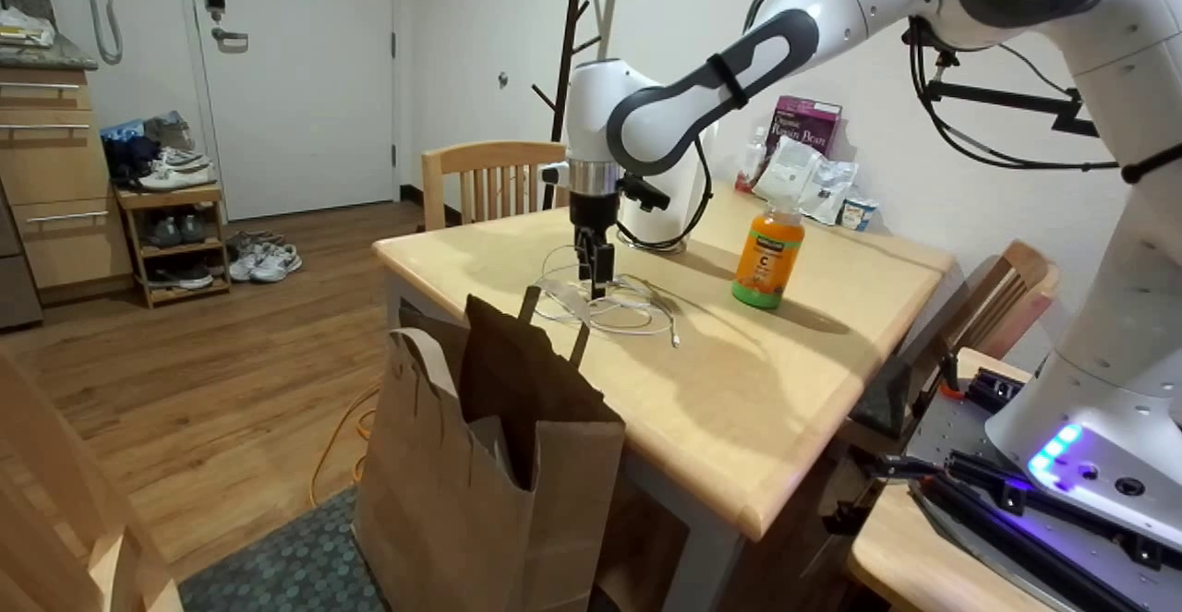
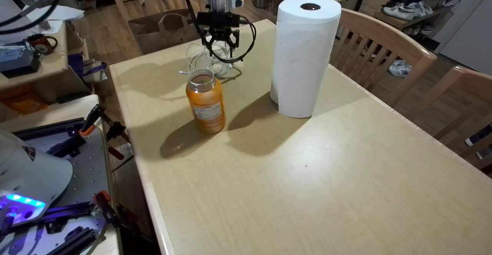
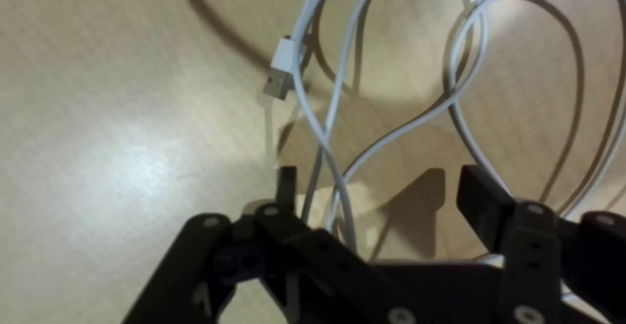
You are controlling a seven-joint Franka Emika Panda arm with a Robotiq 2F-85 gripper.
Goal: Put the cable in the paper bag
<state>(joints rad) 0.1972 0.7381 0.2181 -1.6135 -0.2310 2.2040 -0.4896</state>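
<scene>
Your black two-finger gripper is spread pretty wide, nothing gripped, and that thin white looped cable near the tall brown kraft-paper bag runs partly between the fingers, crosswise to your squeeze.

Orange bottle and paper-towel roll on the table, shoes near the door

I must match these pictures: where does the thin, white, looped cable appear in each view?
In an exterior view: the cable lies at the centre.
In an exterior view: the cable, upper part, left of centre.
In the wrist view: the cable, centre to right edge.
Shared landmark: the black two-fingered gripper, visible in all three.
</scene>
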